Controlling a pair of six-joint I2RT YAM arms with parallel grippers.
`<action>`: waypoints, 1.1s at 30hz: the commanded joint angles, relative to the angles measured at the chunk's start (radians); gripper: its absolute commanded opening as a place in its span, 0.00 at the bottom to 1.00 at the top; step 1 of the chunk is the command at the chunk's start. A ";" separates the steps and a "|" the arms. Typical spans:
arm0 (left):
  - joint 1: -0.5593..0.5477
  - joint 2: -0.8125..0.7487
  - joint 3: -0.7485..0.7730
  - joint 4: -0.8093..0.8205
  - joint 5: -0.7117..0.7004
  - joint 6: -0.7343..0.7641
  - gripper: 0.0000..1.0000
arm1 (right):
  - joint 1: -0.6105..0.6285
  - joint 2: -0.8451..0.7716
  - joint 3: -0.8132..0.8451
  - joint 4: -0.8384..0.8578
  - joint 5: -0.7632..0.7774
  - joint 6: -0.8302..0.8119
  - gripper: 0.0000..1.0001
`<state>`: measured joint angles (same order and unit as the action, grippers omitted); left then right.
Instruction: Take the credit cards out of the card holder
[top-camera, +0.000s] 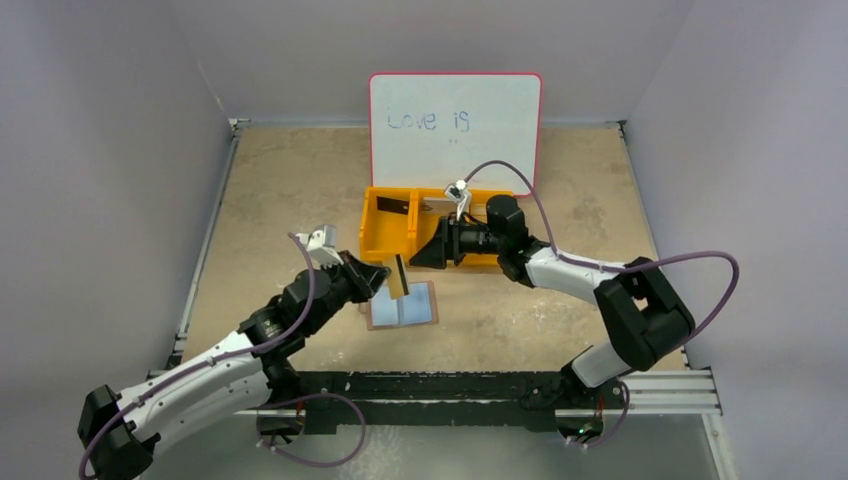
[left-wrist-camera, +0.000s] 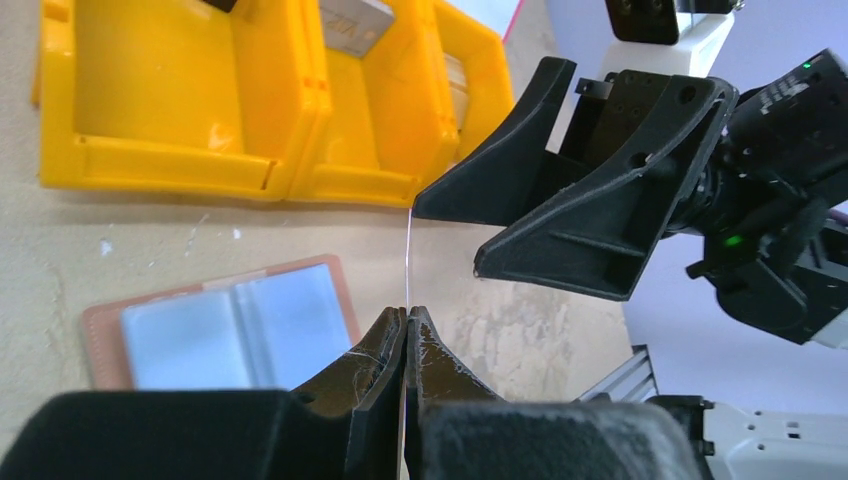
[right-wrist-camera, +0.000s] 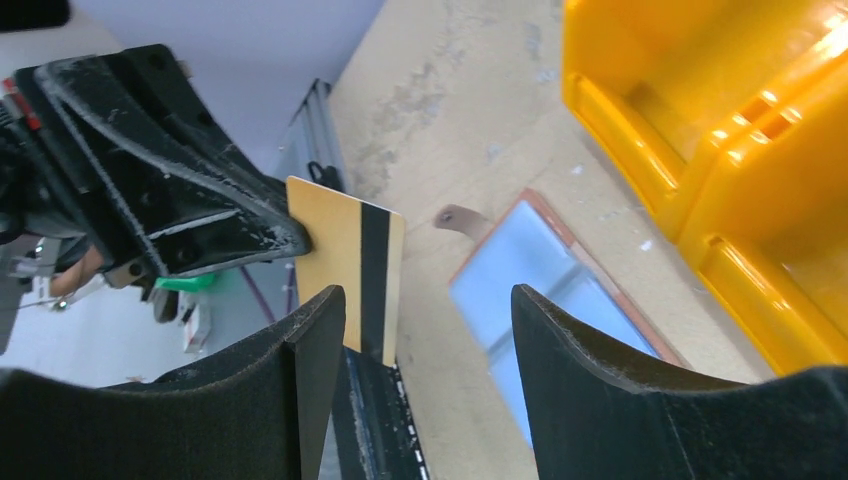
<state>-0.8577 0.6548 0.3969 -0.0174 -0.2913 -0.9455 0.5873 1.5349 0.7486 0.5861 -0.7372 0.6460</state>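
Our left claw (left-wrist-camera: 407, 318) pinches the striped beige card (right-wrist-camera: 345, 245) upright; our right claw (right-wrist-camera: 428, 292) gapes wide beside it. The card holder (top-camera: 403, 306) lies open on the counter (top-camera: 300, 180), at six o'clock from the card.

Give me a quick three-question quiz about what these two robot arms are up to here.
1. True or false: the left gripper is shut on the beige striped card.
2. Fill the gap: the right gripper has its jaws ____.
3. The card holder is: A) lying open on the table; B) lying folded shut; C) held in the right gripper.

Key: 1 true; 2 open; 3 A.
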 joint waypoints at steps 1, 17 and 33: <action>0.006 0.001 0.059 0.086 0.040 0.030 0.00 | -0.006 -0.045 0.002 0.139 -0.120 0.038 0.65; 0.006 0.055 0.028 0.282 0.080 0.021 0.00 | -0.011 -0.035 -0.020 0.208 -0.172 0.115 0.55; 0.005 0.048 0.012 0.271 0.018 0.027 0.09 | -0.032 -0.062 -0.006 0.186 -0.177 0.109 0.00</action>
<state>-0.8520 0.7219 0.3950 0.2131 -0.2470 -0.9306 0.5640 1.5021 0.7277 0.7609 -0.9157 0.7670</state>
